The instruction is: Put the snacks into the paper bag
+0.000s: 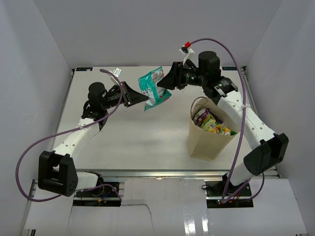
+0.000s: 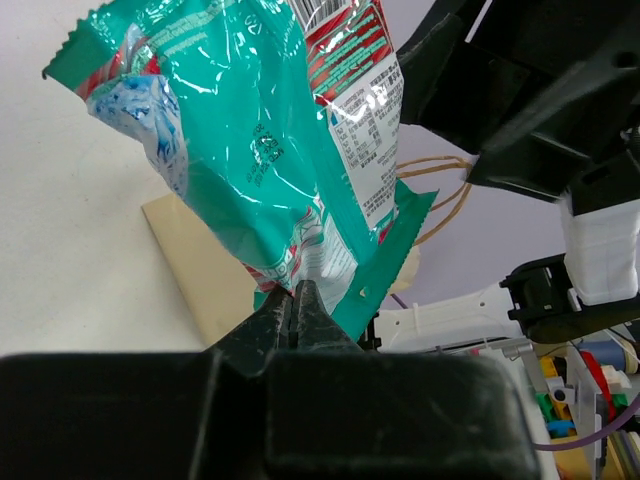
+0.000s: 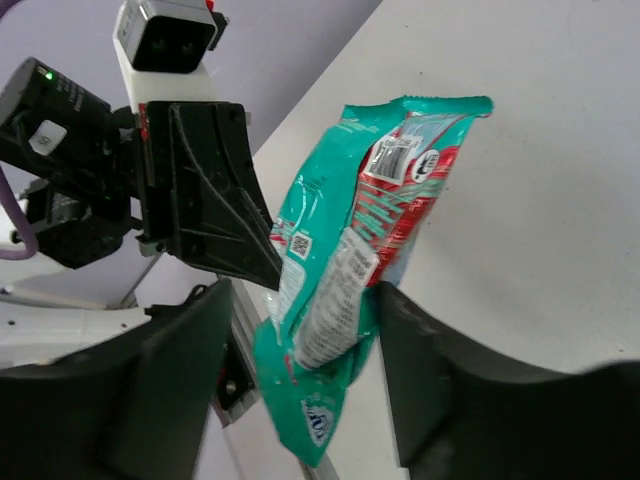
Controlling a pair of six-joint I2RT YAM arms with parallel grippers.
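A teal-white snack bag hangs in the air over the far middle of the table. My left gripper is shut on its lower edge, and the left wrist view shows the jaws pinched together on that seam. My right gripper has come in from the right. In the right wrist view its fingers stand open on either side of the teal-white bag, the right finger at the packet and a gap on the left. The tan paper bag stands upright at the right with several snacks inside.
White enclosure walls surround the white table on the left, far and right sides. The paper bag and its cord handles show behind the held packet. Purple cables loop off both arms.
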